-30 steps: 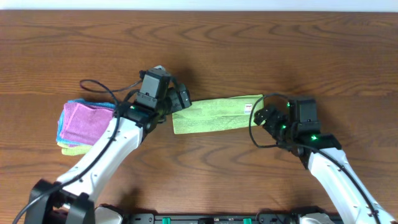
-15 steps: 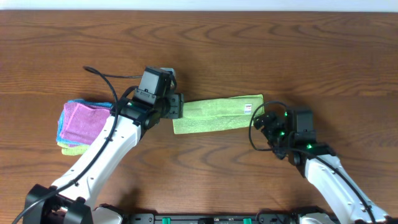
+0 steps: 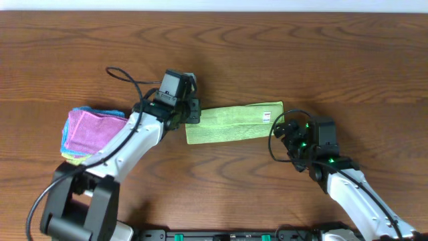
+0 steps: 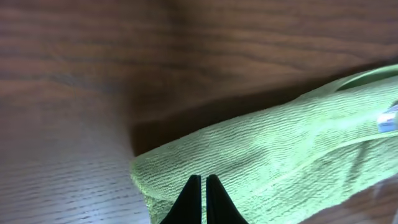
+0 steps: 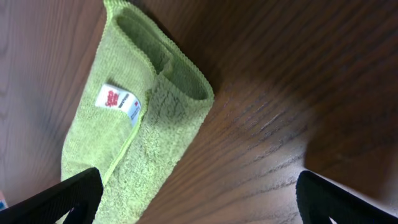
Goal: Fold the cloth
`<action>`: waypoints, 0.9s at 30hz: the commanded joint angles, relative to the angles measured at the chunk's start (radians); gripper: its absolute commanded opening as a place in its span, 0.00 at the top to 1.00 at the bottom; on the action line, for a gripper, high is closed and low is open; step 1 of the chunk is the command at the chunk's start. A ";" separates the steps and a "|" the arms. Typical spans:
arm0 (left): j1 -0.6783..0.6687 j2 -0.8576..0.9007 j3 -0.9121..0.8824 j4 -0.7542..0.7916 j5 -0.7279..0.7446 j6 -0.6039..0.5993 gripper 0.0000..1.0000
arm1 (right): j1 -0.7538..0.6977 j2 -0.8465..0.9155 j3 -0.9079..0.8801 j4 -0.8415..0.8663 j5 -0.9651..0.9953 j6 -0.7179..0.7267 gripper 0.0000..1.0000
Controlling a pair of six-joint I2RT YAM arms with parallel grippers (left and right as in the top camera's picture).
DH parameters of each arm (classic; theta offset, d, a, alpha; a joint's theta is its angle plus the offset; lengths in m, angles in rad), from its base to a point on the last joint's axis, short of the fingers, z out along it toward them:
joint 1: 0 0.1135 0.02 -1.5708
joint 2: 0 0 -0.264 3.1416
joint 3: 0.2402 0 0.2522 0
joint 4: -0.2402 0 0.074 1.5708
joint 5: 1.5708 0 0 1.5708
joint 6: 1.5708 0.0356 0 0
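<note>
Cloth (image 3: pixel 234 122) lies on the table (image 3: pixel 321 53) as a long folded strip between your arms, with its white tag (image 5: pixel 118 102) near the right end. Your left gripper (image 4: pixel 203 182) has its fingers pressed almost together over the strip's left end; whether they trap a layer, you cannot tell. Your right gripper (image 5: pixel 199 180) gapes wide and empty just off the right end. Since a second ago it has come down slightly, and the strip has not moved.
</note>
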 commanded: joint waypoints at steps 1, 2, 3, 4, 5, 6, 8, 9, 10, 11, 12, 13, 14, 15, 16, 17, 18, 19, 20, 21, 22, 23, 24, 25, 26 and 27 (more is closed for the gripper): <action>0.003 0.041 0.024 0.000 0.024 -0.039 0.94 | -0.002 0.013 -0.004 0.010 0.032 0.038 0.01; 0.003 0.053 0.024 0.000 0.027 -0.046 0.94 | -0.002 0.022 -0.005 0.023 0.035 0.043 0.01; 0.003 0.060 0.024 0.001 0.027 -0.046 0.94 | -0.002 0.029 -0.005 0.031 0.035 0.045 0.01; 0.003 0.068 0.024 0.001 0.027 -0.046 0.94 | -0.002 0.040 -0.005 0.043 0.035 0.045 0.01; 0.003 0.074 0.024 0.000 0.027 -0.046 0.94 | -0.002 0.053 -0.005 0.058 0.035 0.046 0.01; 0.003 0.084 0.024 0.000 0.028 -0.050 0.94 | -0.001 0.069 -0.005 0.069 0.035 0.060 0.01; 0.003 0.098 0.024 0.001 0.031 -0.064 0.94 | -0.001 0.098 -0.005 0.090 0.035 0.075 0.01; 0.003 0.108 0.024 0.001 0.031 -0.074 0.94 | -0.001 0.117 -0.005 0.109 0.035 0.075 0.01; 0.003 0.116 0.024 0.004 0.031 -0.075 0.94 | -0.001 0.131 -0.005 0.125 0.035 0.074 0.01; 0.003 0.126 0.024 0.005 0.031 -0.079 0.94 | -0.001 0.145 -0.005 0.137 0.035 0.074 0.01; 0.003 0.136 0.024 0.005 0.031 -0.082 0.94 | -0.001 0.156 -0.005 0.148 0.035 0.074 0.01; 0.003 0.145 0.024 0.005 0.031 -0.085 0.94 | -0.001 0.166 -0.005 0.160 0.035 0.074 0.01; 0.003 0.155 0.024 0.004 0.031 -0.092 0.94 | -0.001 0.176 -0.005 0.173 0.035 0.074 0.02; 0.003 0.167 0.024 0.004 0.031 -0.098 0.94 | -0.001 0.187 -0.005 0.183 0.035 0.074 0.05; 0.003 0.174 0.024 0.005 0.032 -0.098 0.94 | -0.001 0.195 -0.005 0.187 0.035 0.074 0.07; 0.003 0.181 0.024 0.004 0.032 -0.098 0.94 | -0.001 0.206 -0.005 0.188 0.035 0.074 0.09; 0.003 0.185 0.024 0.004 0.032 -0.098 0.94 | -0.001 0.215 -0.005 0.189 0.036 0.074 0.09; 0.003 0.185 0.024 0.004 0.032 -0.098 0.94 | -0.001 0.223 -0.005 0.191 0.039 0.073 0.09; 0.003 0.185 0.024 0.005 0.032 -0.098 0.94 | -0.001 0.233 -0.005 0.195 0.042 0.073 0.10; 0.003 0.185 0.024 0.005 0.032 -0.098 0.94 | -0.001 0.245 -0.005 0.201 0.046 0.073 0.10; 0.003 0.185 0.024 0.005 0.032 -0.098 0.94 | -0.001 0.257 -0.005 0.211 0.047 0.069 0.11; 0.003 0.185 0.024 0.004 0.032 -0.098 0.94 | -0.001 0.270 -0.005 0.222 0.047 0.069 0.12; 0.003 0.185 0.024 0.004 0.032 -0.098 0.94 | -0.001 0.287 -0.005 0.239 0.046 0.069 0.13; 0.003 0.185 0.024 0.004 0.032 -0.098 0.94 | -0.001 0.299 -0.005 0.251 0.046 0.069 0.15; 0.003 0.185 0.024 0.004 0.032 -0.098 0.94 | -0.001 0.313 -0.005 0.265 0.046 0.069 0.17; 0.003 0.185 0.024 0.004 0.032 -0.098 0.94 | -0.001 0.326 -0.005 0.279 0.045 0.069 0.19</action>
